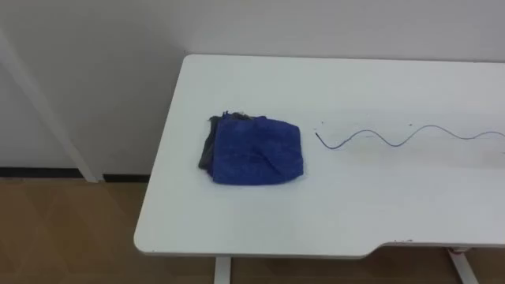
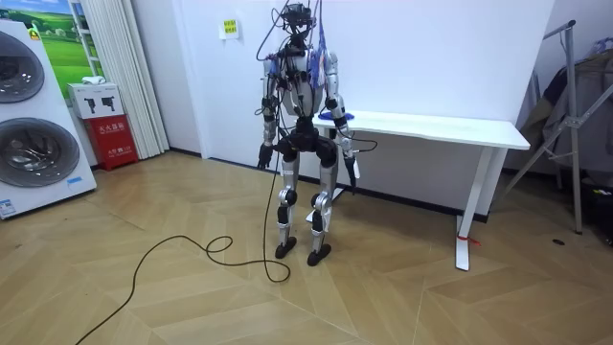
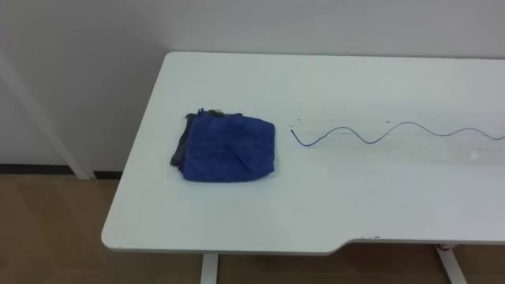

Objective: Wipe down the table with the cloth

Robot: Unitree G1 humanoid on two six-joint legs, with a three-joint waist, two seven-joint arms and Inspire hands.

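A folded blue cloth (image 1: pixel 257 152) lies on the left part of the white table (image 1: pixel 331 213), with a dark grey layer showing at its left edge. To its right a thin dark wavy pen line (image 1: pixel 394 139) runs across the tabletop toward the right edge of the view. In the room view I stand on the wooden floor at the table's left end, facing it, with the blue cloth (image 2: pixel 342 117) just ahead of me. My left hand (image 2: pixel 262 160) and my right hand (image 2: pixel 352 176) hang down at my sides, away from the cloth.
A white wall backs the table. The table's front edge (image 1: pixel 379 251) has a shallow cut-out at the right. Washing machines (image 2: pixel 29 115) and a red box (image 2: pixel 107 140) stand at the room view's left, a metal rack (image 2: pixel 573 115) at its right.
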